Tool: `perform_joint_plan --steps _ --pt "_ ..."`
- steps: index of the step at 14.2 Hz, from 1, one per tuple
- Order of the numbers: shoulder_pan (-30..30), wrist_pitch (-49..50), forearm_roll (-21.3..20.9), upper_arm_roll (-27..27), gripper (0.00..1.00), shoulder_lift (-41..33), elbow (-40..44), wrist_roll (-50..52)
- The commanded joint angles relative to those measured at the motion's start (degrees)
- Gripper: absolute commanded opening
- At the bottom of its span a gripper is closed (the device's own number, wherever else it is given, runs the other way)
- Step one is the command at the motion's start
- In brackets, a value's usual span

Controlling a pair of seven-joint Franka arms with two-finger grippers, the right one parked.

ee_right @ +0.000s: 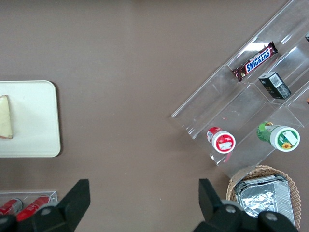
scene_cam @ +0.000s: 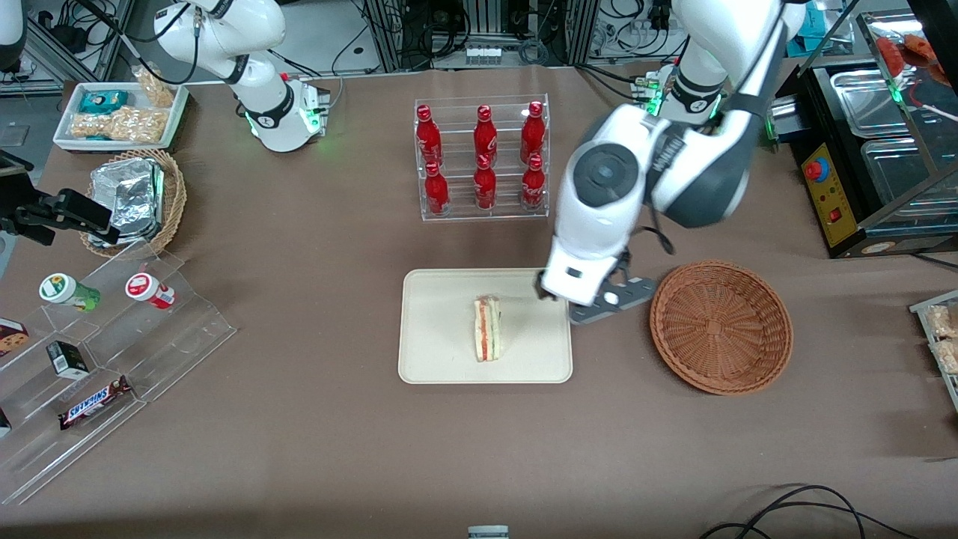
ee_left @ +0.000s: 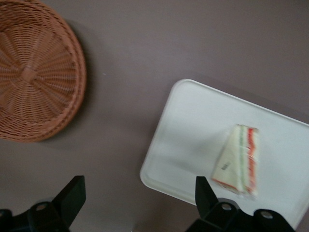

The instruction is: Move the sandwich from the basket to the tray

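The sandwich point(scene_cam: 487, 328) point(ee_left: 238, 162) lies flat on the cream tray point(scene_cam: 434, 337) point(ee_left: 193, 130), near its middle; its white bread and red-orange filling show through clear wrap. Only an edge of the sandwich point(ee_right: 5, 117) and part of the tray point(ee_right: 34, 116) appear in the right wrist view. The round reddish-brown wicker basket point(scene_cam: 720, 326) point(ee_left: 34, 72) sits beside the tray, toward the working arm's end, with nothing in it. My left gripper point(scene_cam: 554, 296) point(ee_left: 139, 186) hangs open and holds nothing, above the tray's edge nearest the basket and over the strip of table between them.
A clear rack of red bottles point(scene_cam: 483, 157) stands farther from the front camera than the tray. Toward the parked arm's end are a stepped acrylic stand with snacks point(scene_cam: 97, 359), a smaller basket of foil packs point(scene_cam: 138, 198) and a white tray of snack bags point(scene_cam: 120, 112).
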State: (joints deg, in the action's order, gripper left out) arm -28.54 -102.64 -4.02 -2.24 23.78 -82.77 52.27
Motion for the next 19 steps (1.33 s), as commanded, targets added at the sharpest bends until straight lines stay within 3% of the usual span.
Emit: perform_joint_plan --steps 1,7,10,14,19 --pt "4.2 -0.7 0.1 -0.6 1.00 -8.5 -9.9 -3.9" --pt "14.4 2.9 0.1 -0.6 1.00 -19.6 -19.9 -19.8" --pt "17.5 9.9 0.0 -0.6 1.00 -23.7 -20.1 -25.6" --pt "27.5 12.9 0.1 -5.3 1.00 -26.5 -19.8 -34.8" --pt "28.7 10.6 1.2 -3.6 1.00 -26.3 -17.1 -44.8"
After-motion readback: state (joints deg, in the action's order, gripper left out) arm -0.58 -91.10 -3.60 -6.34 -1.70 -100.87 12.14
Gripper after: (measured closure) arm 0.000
